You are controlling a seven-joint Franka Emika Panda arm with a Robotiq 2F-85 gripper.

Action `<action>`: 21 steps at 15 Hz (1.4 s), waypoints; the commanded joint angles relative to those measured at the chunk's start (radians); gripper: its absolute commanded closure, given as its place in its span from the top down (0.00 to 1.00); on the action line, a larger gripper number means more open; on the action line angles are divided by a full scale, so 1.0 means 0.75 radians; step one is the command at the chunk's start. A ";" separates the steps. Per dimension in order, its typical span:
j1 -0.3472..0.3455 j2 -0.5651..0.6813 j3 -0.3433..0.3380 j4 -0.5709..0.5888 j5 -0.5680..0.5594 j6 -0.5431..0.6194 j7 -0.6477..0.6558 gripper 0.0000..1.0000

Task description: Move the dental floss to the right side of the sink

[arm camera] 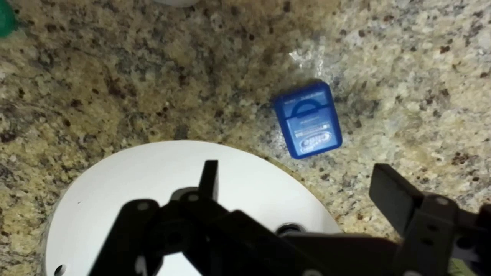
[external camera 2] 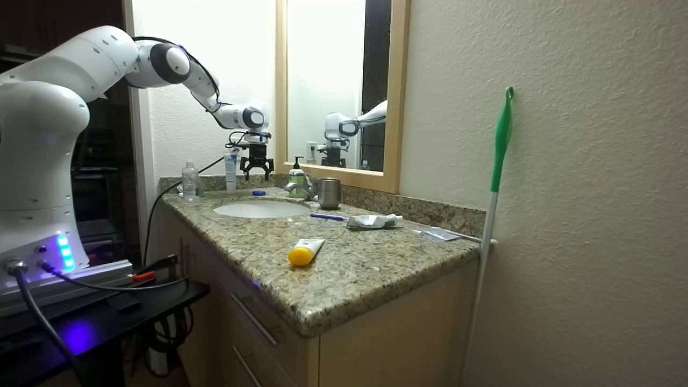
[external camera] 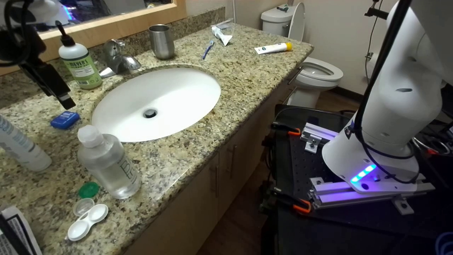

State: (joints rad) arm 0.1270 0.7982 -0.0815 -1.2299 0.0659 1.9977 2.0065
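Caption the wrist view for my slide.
Open gripper, nothing held; blue dental floss lies on the speckled counter beside the white sink.

The tabletop [external camera: 244, 74] is speckled in beige, brown, grey and black, the sink [external camera: 187, 95] plain white, the dental floss [arm camera: 310, 120] bright blue. Along the tabletop's back edge come a silver-grey cup [external camera: 161, 41] and a green-labelled soap bottle [external camera: 80, 65] with a black pump [external camera: 67, 39]; near a corner, a yellow-capped white tube [external camera: 270, 49]. The end effector [arm camera: 297, 176] is black, the lens case [external camera: 87, 221] by the front edge white.
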 commanded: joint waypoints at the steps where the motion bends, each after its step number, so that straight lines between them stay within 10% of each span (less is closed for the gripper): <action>1: 0.006 0.002 0.004 -0.045 -0.013 0.064 0.006 1.00; 21: -0.043 0.085 0.001 0.053 0.042 -0.032 0.083 1.00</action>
State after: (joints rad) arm 0.1208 0.8279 -0.1064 -1.2351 0.0654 2.0051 2.0581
